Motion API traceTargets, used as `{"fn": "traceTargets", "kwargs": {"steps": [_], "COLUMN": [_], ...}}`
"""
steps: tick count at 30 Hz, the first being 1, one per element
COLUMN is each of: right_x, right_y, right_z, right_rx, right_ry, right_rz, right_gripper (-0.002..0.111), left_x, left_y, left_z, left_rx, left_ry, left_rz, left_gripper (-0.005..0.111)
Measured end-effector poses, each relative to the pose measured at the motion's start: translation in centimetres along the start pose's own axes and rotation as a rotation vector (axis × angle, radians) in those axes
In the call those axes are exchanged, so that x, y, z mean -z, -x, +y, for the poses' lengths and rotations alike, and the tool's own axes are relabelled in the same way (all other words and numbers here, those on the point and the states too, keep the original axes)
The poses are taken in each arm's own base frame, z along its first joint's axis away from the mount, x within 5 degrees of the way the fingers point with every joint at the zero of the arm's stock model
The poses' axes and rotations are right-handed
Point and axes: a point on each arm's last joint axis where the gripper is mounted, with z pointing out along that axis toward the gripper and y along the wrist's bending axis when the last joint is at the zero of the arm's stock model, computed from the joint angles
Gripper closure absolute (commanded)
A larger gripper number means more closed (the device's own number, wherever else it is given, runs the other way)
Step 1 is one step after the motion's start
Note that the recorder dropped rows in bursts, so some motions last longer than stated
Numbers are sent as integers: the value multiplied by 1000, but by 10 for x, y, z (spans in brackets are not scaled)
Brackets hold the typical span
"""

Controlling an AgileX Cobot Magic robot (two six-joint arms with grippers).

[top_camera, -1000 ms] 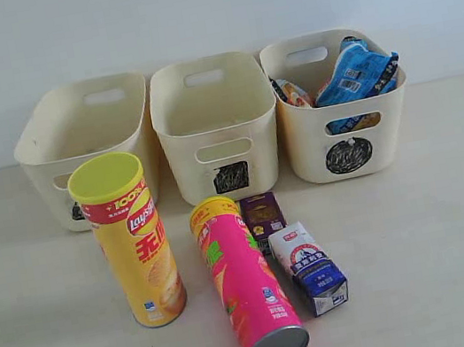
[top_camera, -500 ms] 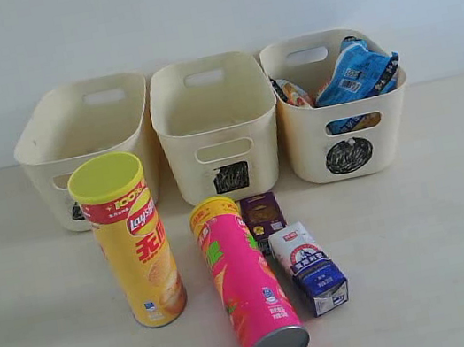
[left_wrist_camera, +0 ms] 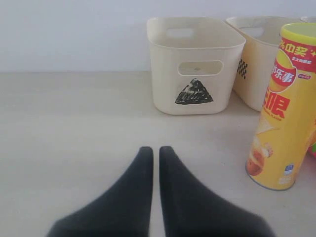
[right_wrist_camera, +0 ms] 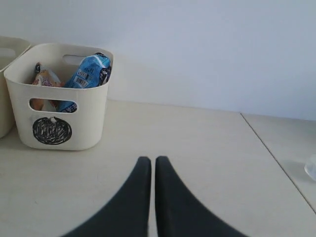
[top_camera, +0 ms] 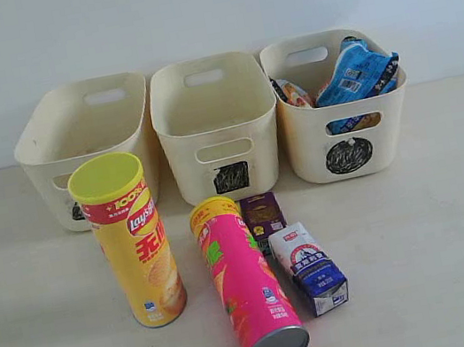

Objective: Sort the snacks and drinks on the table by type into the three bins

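Pale beige surface (top_camera: 438, 218) ran back to a plain white wall (top_camera: 203, 8). Three cream bins stood in a row against the wall: triangle bin (left_wrist_camera: 165, 74) on the left, square bin (top_camera: 176, 134) in the middle and circle bin (top_camera: 304, 147) on the right.

The blue packet (top_camera: 358, 70) and orange-white packet (top_camera: 292, 93) sat in the circle bin, sticking above its rim.

In front of the bins:
- The yellow Lay's tube (top_camera: 132, 245) stood upright.
- The pink tube (top_camera: 244, 284) lay with its silver end toward the exterior camera.
- The purple carton (top_camera: 262, 216) was just beside the pink tube.
- The blue-and-white carton (top_camera: 312, 269) sat in front of the purple carton.

The left fingers (left_wrist_camera: 140, 170) were pressed nearly together with nothing between them, well above bare surface near the Lay's tube. The right fingers (right_wrist_camera: 139, 175) were closed the same way, empty, well apart from the circle bin.

A seam (right_wrist_camera: 261, 143) crossed the surface on the right. A pale thing at the edge of the right wrist view was too cropped to identify.
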Motion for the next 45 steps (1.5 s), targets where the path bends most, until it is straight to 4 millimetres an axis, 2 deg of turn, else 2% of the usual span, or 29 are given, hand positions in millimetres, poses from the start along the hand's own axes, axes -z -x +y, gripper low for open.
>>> {"fn": "traceTargets", "kwargs": {"steps": [3,9,14,28,45], "right_x": [7,7,9,10,10], "right_y": [-14,-19,-42,-53,-54], "right_z": [2,3,6,8,8], "right_rx": [-4,-33,-72,-73,-90], "right_ry": [-4,3,11,26,27], "right_rz": [-11,-2,0,110,120], "right_gripper": [108,108,108,108,108], "left_x": [0,0,0,0,0], "left_y": [0,0,0,0,0], "left_z": [0,0,0,0,0], "left_rx": [0,0,0,0,0], "left_ry": [0,0,0,0,0], "left_rz": [0,0,0,0,0], "left_gripper": [103,103,103,103,103]}}
